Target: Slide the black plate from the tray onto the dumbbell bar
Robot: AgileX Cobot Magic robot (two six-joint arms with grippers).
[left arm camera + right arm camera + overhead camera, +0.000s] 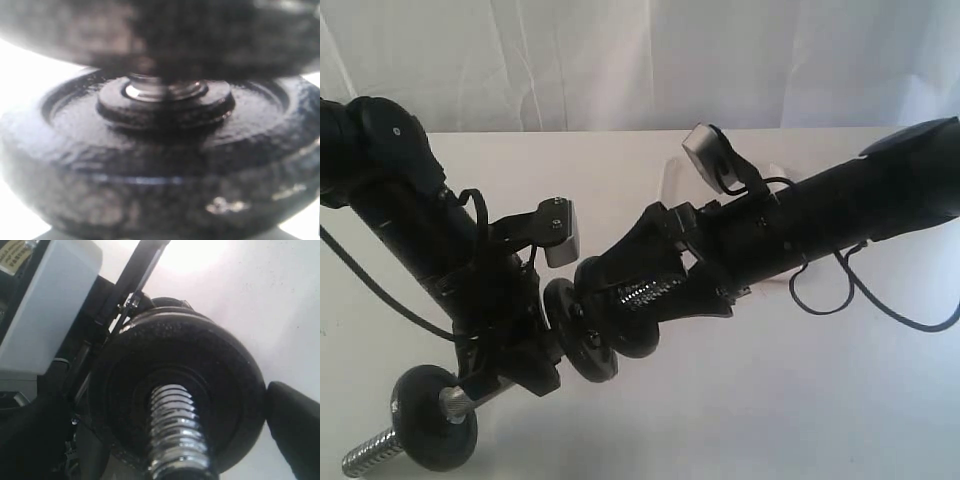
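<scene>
The dumbbell bar (368, 456) slants up from the lower left, and my left gripper (515, 365) is shut on its middle. One black disc (432, 418) sits near its lower threaded end and another (578, 335) just above the left gripper. The black plate (220, 370) is threaded onto the bar's upper end (175, 430), close behind that disc. My right gripper (620, 312) spans the black plate, with one finger (295, 432) at its rim on each side. The left wrist view shows the near disc (160, 165) with the plate as a dark blur beyond it. Behind the right arm, a white tray (668, 185) shows only an edge.
Both arms meet over the middle of a white table (800, 400). A white curtain (640, 60) hangs behind. A black cable (880, 305) loops beneath the right arm. The left arm's grey wrist camera (560, 232) sits close to the right gripper's fingers.
</scene>
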